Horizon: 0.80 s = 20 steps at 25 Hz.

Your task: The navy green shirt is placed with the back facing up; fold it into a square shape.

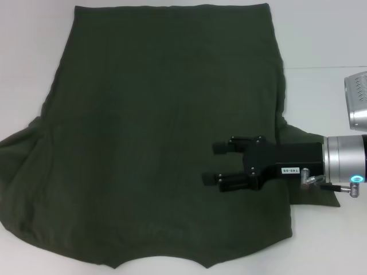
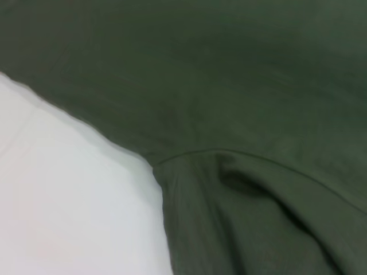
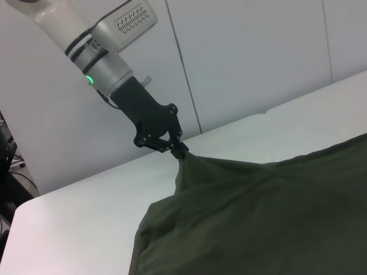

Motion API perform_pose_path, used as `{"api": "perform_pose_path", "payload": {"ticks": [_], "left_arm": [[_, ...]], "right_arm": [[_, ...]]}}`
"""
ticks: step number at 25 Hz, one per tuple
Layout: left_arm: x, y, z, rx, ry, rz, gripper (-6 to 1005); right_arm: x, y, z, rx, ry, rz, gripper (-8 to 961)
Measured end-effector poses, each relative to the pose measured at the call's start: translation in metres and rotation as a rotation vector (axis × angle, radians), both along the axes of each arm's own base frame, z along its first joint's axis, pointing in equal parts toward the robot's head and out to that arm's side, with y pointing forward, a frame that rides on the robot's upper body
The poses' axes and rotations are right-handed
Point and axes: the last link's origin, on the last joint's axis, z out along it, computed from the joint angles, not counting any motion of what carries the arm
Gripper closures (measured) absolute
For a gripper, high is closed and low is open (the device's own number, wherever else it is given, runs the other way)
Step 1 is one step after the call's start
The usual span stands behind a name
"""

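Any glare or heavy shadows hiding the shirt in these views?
Head view: even light, no glare on the navy green shirt, no clear shadow under the right gripper. Left wrist view: shadow pools in a fold. Right wrist view: left gripper reads dark against the bright wall.

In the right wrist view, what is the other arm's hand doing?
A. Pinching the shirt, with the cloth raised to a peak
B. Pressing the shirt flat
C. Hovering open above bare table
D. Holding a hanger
A: the left hand is shut on the navy green shirt, whose cloth rises to a point at its fingertips; the right hand is open over the shirt.
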Motion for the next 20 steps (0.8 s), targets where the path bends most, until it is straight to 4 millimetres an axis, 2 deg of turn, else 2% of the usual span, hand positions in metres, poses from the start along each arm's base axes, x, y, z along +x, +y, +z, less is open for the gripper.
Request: {"api": "perform_pose_path", "payload": {"ticks": [5, 12, 20], "left_arm": [[0.006, -0.001, 0.006, -0.022, 0.032, -0.011, 970], [0.025, 0.005, 0.009, -0.054, 0.086, -0.035, 971], [0.065, 0.015, 0.007, -0.112, 0.132, -0.068, 970]], "right_arm": [[-0.001, 0.002, -0.001, 0.006, -0.004, -0.003, 45], [-0.001, 0.002, -0.003, 0.010, -0.009, -0.006, 45], [0.002, 0.000, -0.004, 0.010, -0.012, -0.013, 46]]}}
